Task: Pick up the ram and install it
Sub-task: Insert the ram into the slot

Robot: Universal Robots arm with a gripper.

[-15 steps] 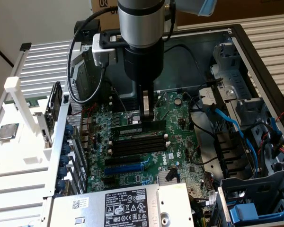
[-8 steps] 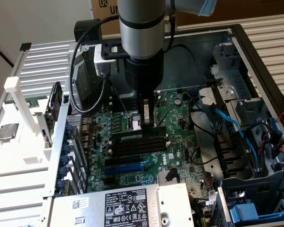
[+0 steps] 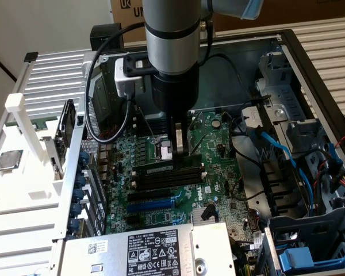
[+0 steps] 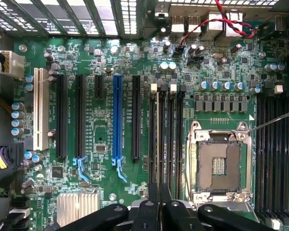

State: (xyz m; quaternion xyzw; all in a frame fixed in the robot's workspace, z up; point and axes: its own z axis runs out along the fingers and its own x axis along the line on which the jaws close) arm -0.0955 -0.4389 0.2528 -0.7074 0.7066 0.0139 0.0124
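1. Reaching down into the open computer case (image 3: 310, 63), the arm (image 3: 172, 46) hangs upright over the green motherboard (image 3: 213, 144).
2. The gripper (image 3: 180, 150) sits at the bank of black memory slots (image 3: 167, 177), just beside the CPU socket (image 3: 164, 150).
3. In the wrist view the gripper (image 4: 159, 202) has its fingers (image 4: 153, 207) drawn almost together, pinching the thin upper edge of the ram (image 4: 157, 139).
4. There the ram is seen edge-on, as a pale line running along the memory slots (image 4: 169, 139). It stands upright in that bank, but which slot holds it cannot be told.
5. In the exterior view the ram (image 3: 160, 168) is a dark strip with a pale label, level along the bank and under the gripper's tips.
6. The CPU socket (image 4: 220, 163) is open and bare, between this bank and a second bank of slots (image 4: 272, 154).
7. On the bank's other side lie the long expansion slots, among them a blue slot (image 4: 117, 118) and a white slot (image 4: 38, 108).
8. A finned silver heatsink (image 4: 77, 208) sits near the blue slot's end.
9. At the exterior view's left, a square silver CPU chip (image 3: 8, 160) lies on the white surface (image 3: 23, 201), outside the case and well apart from the gripper.
10. A labelled power supply (image 3: 155, 250) is at the case's near edge.
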